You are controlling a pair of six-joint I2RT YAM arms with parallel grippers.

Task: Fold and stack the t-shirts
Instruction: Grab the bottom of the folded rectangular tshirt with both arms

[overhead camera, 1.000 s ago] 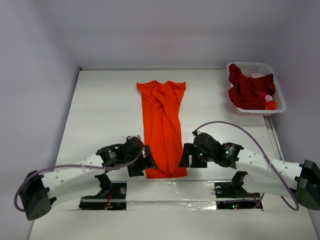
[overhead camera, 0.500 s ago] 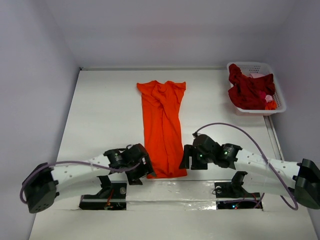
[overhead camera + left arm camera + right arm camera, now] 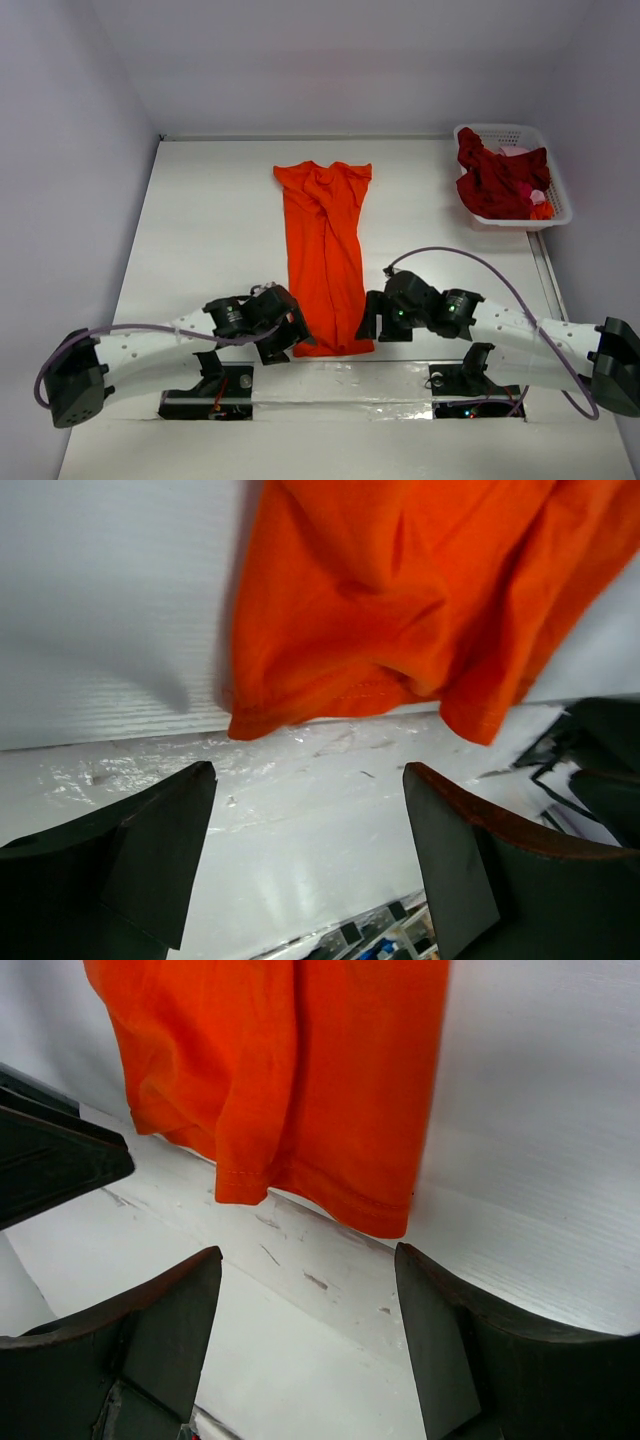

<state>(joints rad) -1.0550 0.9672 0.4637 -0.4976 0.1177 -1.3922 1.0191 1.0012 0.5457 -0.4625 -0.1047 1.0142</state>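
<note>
Orange shirt (image 3: pixel 323 255): lies on the desk (image 3: pixel 205 225) as a long narrow strip, with the collar end far from me and the hem (image 3: pixel 330 705) at the near edge.
Left pincer (image 3: pixel 305 830): mine, released, with the jaws wide and nothing between them. It is low over the desk, just beside the hem's left corner.
Right pincer (image 3: pixel 305 1305): mine, released, with the jaws spread and empty. It is just off the hem's right corner.
Contact: I cannot tell whether either pincer touches the cloth.
Red shirts (image 3: pixel 497 180): bunched in the basket (image 3: pixel 562 210) at the far right corner, well apart from the orange one.
</note>
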